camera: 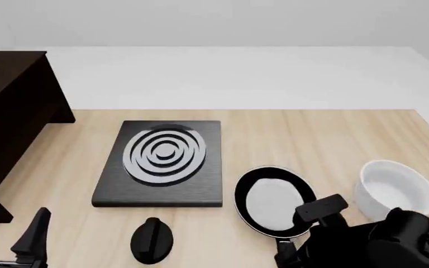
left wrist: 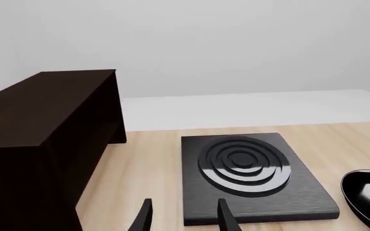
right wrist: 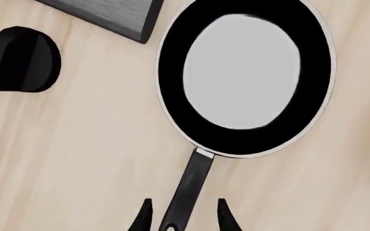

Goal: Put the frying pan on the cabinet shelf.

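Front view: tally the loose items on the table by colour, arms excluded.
Black: 3, the frying pan, the stove plate, the knob
White: 1, the bowl
Dark brown: 1, the cabinet
Total: 5
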{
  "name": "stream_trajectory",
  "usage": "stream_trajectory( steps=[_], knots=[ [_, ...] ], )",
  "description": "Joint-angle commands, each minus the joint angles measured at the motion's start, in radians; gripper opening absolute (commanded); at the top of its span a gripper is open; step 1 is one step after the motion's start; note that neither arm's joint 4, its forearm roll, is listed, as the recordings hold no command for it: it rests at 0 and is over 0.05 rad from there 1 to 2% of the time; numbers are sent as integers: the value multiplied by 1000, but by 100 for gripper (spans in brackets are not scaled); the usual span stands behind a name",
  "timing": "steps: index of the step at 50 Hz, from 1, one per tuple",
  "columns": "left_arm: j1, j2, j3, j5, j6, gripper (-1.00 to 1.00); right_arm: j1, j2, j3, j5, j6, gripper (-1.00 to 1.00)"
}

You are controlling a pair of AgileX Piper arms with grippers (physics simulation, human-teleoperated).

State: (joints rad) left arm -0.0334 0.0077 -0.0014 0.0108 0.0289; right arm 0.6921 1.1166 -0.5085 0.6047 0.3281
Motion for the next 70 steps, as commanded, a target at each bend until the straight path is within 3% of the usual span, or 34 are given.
stream_trajectory(
  steps=[1, 4, 27, 36, 44, 46, 47, 48, 50, 56, 70],
  knots=[
    [-3, 2, 0, 0, 0, 100, 35, 65, 50, -91, 43, 100],
    [0, 5, 0, -3, -3, 100, 18, 73, 68, -104, 17, 100],
    [-11, 0, 1, 7, 6, 100, 66, 138, 131, -223, 90, 100],
    [-11, -1, 1, 8, 6, 100, 51, 165, 143, -261, 72, 100],
    [-16, -1, 1, 8, 10, 100, 68, 158, 156, -274, 96, 100],
    [-17, -1, 1, 9, 11, 100, 34, 120, 149, -253, 69, 100],
    [-18, -1, 1, 8, 11, 100, -4, 87, 148, -242, 54, -100],
    [-18, -2, 1, 8, 11, 100, -32, 85, 149, -234, 36, -100],
    [-19, -3, 1, 7, 12, 100, -2, 87, 146, -228, 38, -100],
    [-16, -2, 1, 7, 9, 100, -20, 24, 143, -183, 33, -100],
    [-37, -6, 1, 9, 19, 100, -66, -174, 103, 6, -25, -100]
  ],
)
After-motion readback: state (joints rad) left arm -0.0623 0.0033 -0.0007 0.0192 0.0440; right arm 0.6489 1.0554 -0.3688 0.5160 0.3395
